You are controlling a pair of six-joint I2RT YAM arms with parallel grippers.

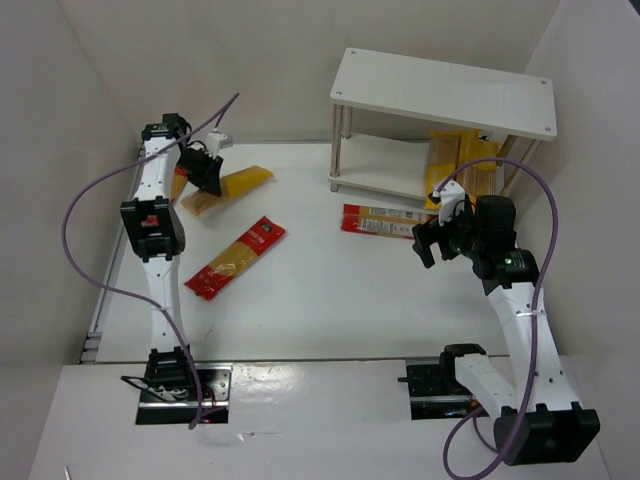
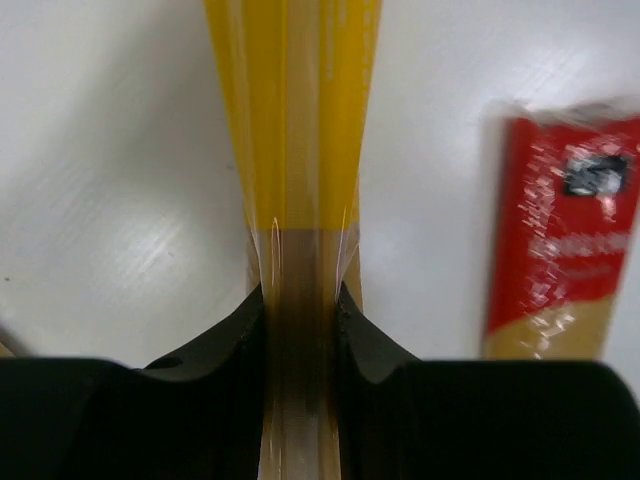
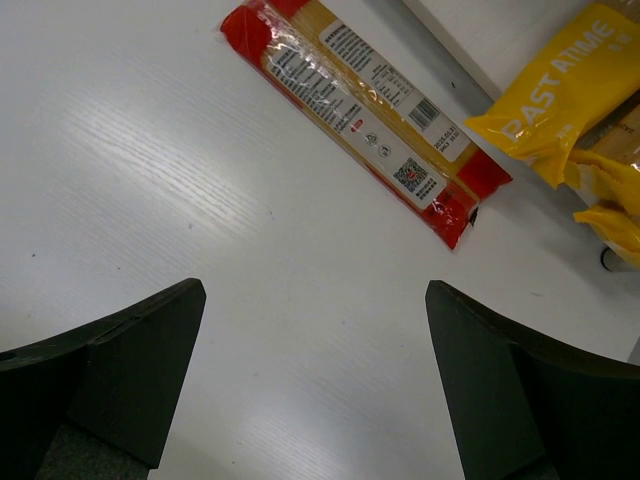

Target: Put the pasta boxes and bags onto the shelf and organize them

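My left gripper [image 1: 208, 172] is shut on the middle of a yellow spaghetti pack [image 1: 232, 187] at the far left; the pack runs away between the fingers in the left wrist view [image 2: 298, 120]. A red-ended pack [image 1: 236, 258] lies left of centre and shows in the left wrist view [image 2: 562, 240]. A red labelled pack [image 1: 385, 221] lies before the white shelf [image 1: 445, 92] and shows in the right wrist view [image 3: 365, 115]. Yellow packs [image 1: 462, 165] rest on the lower tier; they also show in the right wrist view [image 3: 560, 90]. My right gripper [image 1: 432, 240] is open and empty above the table [image 3: 316, 300].
White walls stand close at the left, back and right. Purple cables loop from both arms. The shelf's thin legs [image 1: 335, 160] stand at the back right.
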